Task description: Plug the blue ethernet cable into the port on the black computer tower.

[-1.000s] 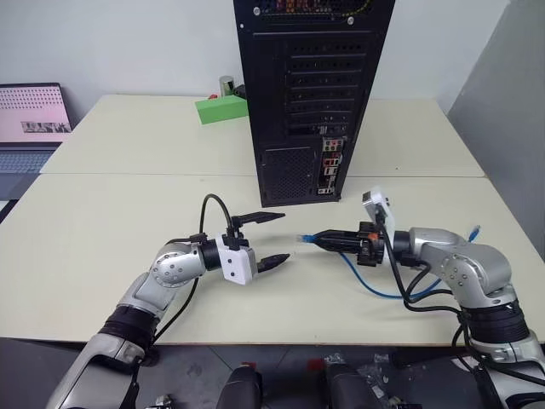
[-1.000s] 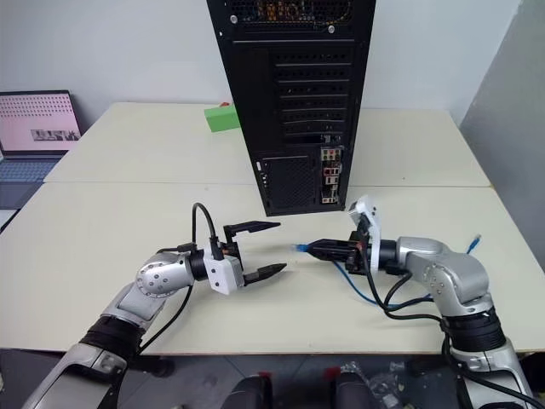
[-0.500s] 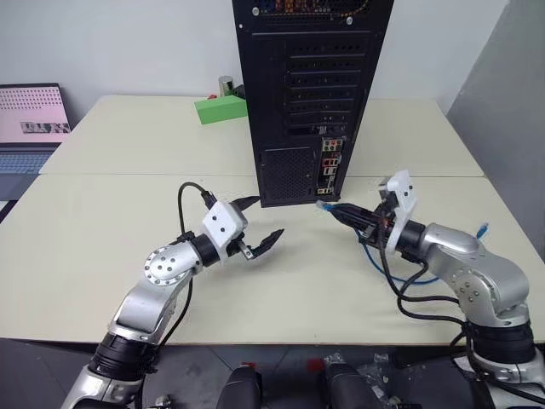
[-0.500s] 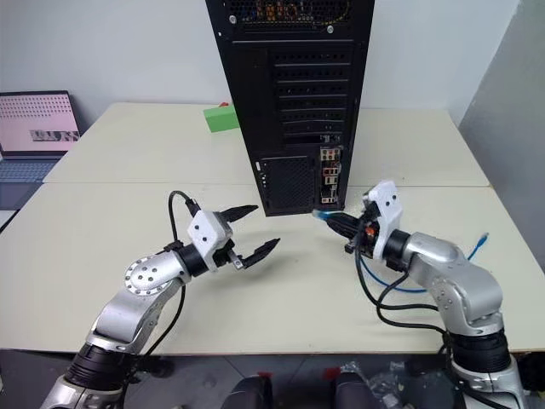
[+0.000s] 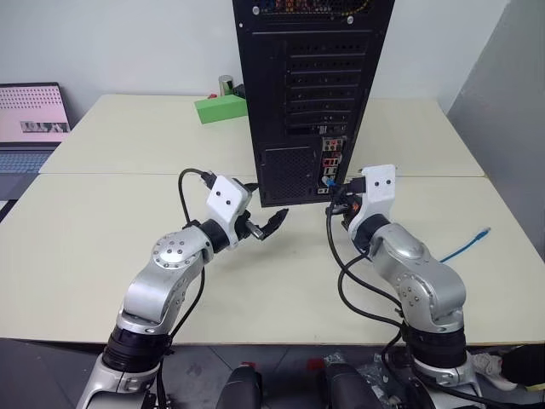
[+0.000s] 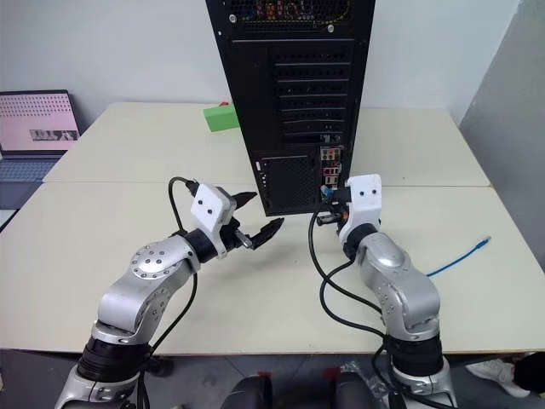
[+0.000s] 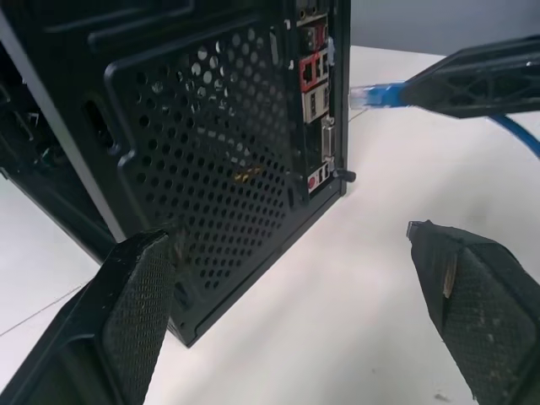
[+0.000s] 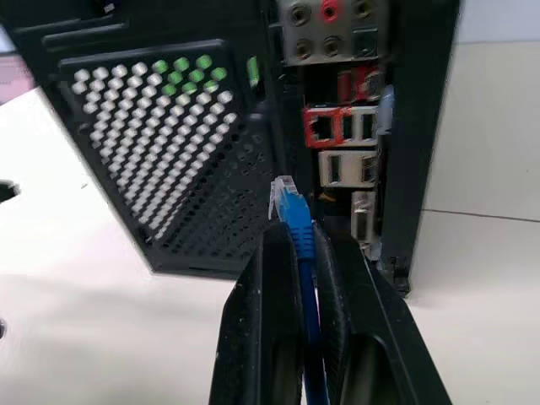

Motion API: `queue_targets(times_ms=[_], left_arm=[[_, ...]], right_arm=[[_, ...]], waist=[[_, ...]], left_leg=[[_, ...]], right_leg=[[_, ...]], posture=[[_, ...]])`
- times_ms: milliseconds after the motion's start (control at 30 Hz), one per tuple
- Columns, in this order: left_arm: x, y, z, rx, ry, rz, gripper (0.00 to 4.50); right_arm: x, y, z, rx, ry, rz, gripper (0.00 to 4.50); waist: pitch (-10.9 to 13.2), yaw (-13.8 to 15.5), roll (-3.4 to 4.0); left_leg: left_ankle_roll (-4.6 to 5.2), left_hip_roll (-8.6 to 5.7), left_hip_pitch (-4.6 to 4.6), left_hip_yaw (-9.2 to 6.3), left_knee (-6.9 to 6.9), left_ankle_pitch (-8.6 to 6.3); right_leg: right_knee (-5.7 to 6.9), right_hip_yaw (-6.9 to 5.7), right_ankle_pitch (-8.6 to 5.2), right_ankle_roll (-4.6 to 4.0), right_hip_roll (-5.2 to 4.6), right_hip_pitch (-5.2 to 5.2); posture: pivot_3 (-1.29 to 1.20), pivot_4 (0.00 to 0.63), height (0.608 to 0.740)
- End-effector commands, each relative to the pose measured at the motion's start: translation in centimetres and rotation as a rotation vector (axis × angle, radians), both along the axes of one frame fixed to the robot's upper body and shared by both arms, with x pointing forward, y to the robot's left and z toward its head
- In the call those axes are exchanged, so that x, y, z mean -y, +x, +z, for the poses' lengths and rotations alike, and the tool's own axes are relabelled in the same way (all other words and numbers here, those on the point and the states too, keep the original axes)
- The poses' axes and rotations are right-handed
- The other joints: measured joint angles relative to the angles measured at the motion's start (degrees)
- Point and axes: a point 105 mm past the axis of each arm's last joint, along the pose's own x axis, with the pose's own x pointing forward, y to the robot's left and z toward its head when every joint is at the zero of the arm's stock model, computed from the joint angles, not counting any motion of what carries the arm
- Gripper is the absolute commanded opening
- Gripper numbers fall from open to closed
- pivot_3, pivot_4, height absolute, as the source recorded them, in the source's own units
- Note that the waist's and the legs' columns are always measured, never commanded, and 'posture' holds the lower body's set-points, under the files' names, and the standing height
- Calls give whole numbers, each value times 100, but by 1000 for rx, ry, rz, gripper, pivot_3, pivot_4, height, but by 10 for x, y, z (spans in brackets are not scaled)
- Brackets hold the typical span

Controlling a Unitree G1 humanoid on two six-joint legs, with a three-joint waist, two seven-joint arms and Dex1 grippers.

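Right wrist view says we're at the lining-up step: right gripper clamps the cable just short of the tower ports (left gripper gapes empty), so next we'd nudge the plug up into the red-framed socket.

The black computer tower is cut off at the top; the laptop runs off the left edge.

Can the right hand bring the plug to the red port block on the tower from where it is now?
Probably yes. The right hand holds the blue ethernet cable with its plug pointing at the black computer tower; nothing stands between the plug and the red port block.
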Motion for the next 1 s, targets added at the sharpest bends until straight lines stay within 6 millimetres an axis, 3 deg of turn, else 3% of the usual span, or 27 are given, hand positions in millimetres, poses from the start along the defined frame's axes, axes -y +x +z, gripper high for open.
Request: queue_targets(times_ms=[33,333,1000], left_arm=[[-2,-4,16,66,-14,6,4475],[2,-4,18,88,-7,1,4475],[10,-8,21,81,-83,-58,4475]], right_arm=[[-5,-1,23,82,38,-24,0],[-12,3,28,83,81,-38,0],[-14,13,19,87,47,-62,0]], waist=[[0,0,0],[0,2,0],[0,0,0]], left_leg=[[0,0,0,0,-1,0],[0,0,-1,1,-3,0],[0,0,-4,2,-4,0]], right_leg=[[0,0,0,0,0,0],[0,0,0,-1,0,-2],[-1,1,0,-1,0,-5]], posture=[[0,150,740],[0,150,740],[0,150,740]])
